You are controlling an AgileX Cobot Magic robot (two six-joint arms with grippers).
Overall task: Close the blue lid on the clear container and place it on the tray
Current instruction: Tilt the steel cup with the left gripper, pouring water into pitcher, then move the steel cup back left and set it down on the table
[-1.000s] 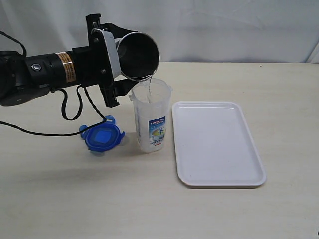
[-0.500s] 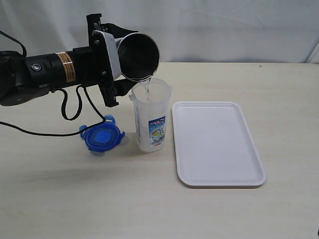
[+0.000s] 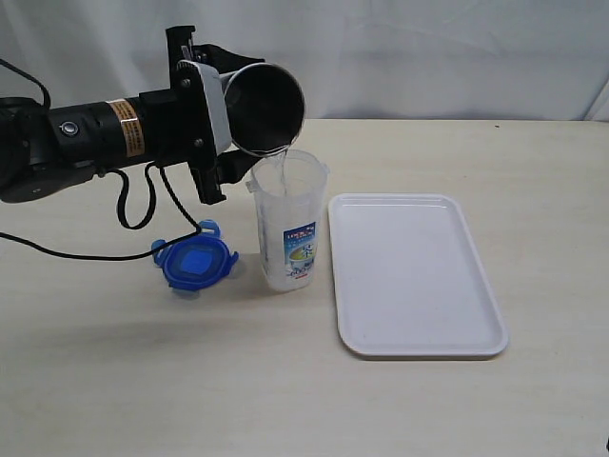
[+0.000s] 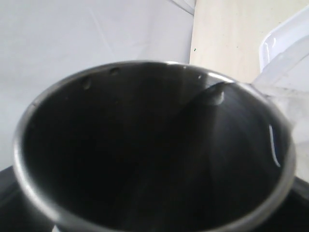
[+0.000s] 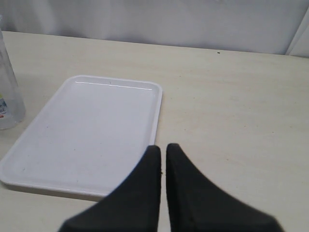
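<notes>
Just below the left gripper point(image 3: 231, 109), the container point(image 3: 288, 228) stands upright and open on the table point(image 3: 533, 171). The gripper is clamped around a steel tumbler point(image 3: 266, 105), tipped so its mouth hangs over the container's rim. Over the last second almost nothing has moved: arm, tumbler and container sit as they did. Only the thin stream of water point(image 3: 281, 167) looks fainter, so the pour seems close to its end. For the task that means the closing has not begun. The lid point(image 3: 195, 264) lies flat on the table below the gripper, just beside the container on the side away from the tray point(image 3: 416, 274), which lies bare on the container's far side.

The left wrist view fills with the tumbler's dark inside point(image 4: 145, 154). It shows a few drops on the wall and little or no pooled water, which the exterior view cannot show. It also catches a sliver of the clear rim point(image 4: 285, 63).

The right wrist view alone shows the right gripper point(image 5: 163, 149). Its fingers are pressed together on nothing, with the tray point(image 5: 87, 130) ahead of them and the container point(image 5: 7, 96) beside the tray's left edge. The exterior view does not show this gripper at all.
</notes>
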